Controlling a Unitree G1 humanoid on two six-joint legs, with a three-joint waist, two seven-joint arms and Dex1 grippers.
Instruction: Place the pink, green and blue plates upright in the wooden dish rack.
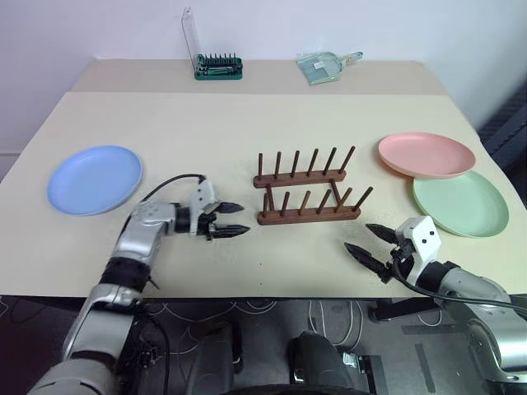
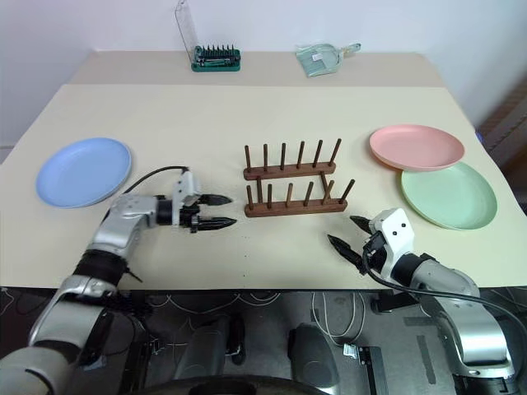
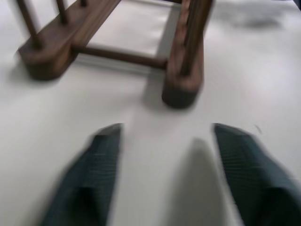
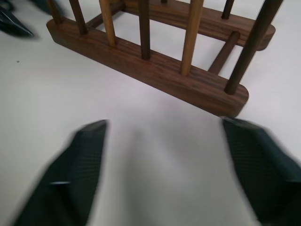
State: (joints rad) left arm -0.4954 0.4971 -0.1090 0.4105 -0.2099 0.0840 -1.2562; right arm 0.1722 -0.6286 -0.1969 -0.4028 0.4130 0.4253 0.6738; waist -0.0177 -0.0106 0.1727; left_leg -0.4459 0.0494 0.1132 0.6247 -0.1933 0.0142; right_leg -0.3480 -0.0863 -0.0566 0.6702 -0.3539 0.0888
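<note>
The small dark brown wooden dish rack point(image 1: 306, 191) with two rows of upright pegs stands empty at the middle of the cream desk point(image 1: 247, 123). The round light blue plastic plate point(image 1: 94, 179) lies flat well to the rack's left. The salmon pink plate point(image 1: 426, 154) lies to the rack's right, its edge overlapping the pale mint green plate point(image 1: 459, 203) just nearer the robot. The left gripper point(image 1: 231, 220) hovers just left of the rack, jaws parted and empty. The right gripper point(image 1: 369, 241) sits near the rack's right front corner, jaws apart, holding nothing.
</note>
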